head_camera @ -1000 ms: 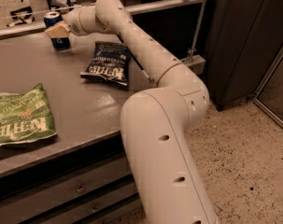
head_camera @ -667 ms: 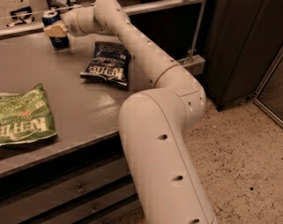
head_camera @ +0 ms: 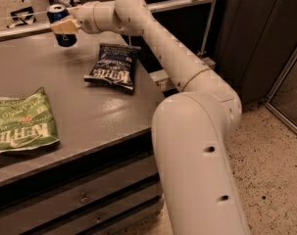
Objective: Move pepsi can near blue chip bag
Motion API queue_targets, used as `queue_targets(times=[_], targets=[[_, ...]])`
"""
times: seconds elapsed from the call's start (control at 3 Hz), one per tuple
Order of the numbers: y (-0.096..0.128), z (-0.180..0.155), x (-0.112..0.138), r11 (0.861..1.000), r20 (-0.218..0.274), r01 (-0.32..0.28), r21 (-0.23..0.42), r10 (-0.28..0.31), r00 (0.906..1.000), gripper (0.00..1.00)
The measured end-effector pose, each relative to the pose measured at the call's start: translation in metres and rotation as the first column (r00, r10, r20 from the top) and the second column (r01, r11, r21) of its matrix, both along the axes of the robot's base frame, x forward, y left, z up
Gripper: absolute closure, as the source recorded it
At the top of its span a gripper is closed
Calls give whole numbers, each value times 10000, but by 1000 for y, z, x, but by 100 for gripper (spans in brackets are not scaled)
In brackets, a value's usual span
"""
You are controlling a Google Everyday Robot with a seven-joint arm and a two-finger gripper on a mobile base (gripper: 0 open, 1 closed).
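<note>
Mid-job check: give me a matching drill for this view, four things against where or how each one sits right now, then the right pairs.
Things:
1. pepsi can
2. blue chip bag
3. green chip bag
4. tool

Place or state:
A. lying flat at the near left of the table
B. closed around a can at the far left of the table
C. lying flat mid-table, white lettering up
D. held upright, silver top up

Pairs: 1-D, 2-C, 3-A, 4-B
</note>
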State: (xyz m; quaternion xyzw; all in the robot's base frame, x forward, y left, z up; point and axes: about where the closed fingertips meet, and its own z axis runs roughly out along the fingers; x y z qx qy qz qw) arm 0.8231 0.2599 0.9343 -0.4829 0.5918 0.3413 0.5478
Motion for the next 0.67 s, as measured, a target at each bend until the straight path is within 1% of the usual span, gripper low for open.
queue_targets(times=[0.33, 0.67], targets=[[-36, 16, -37, 9994, 397, -350, -14, 350, 9986, 100], [-68, 6, -76, 9966, 641, -605, -562, 640, 9959, 100]])
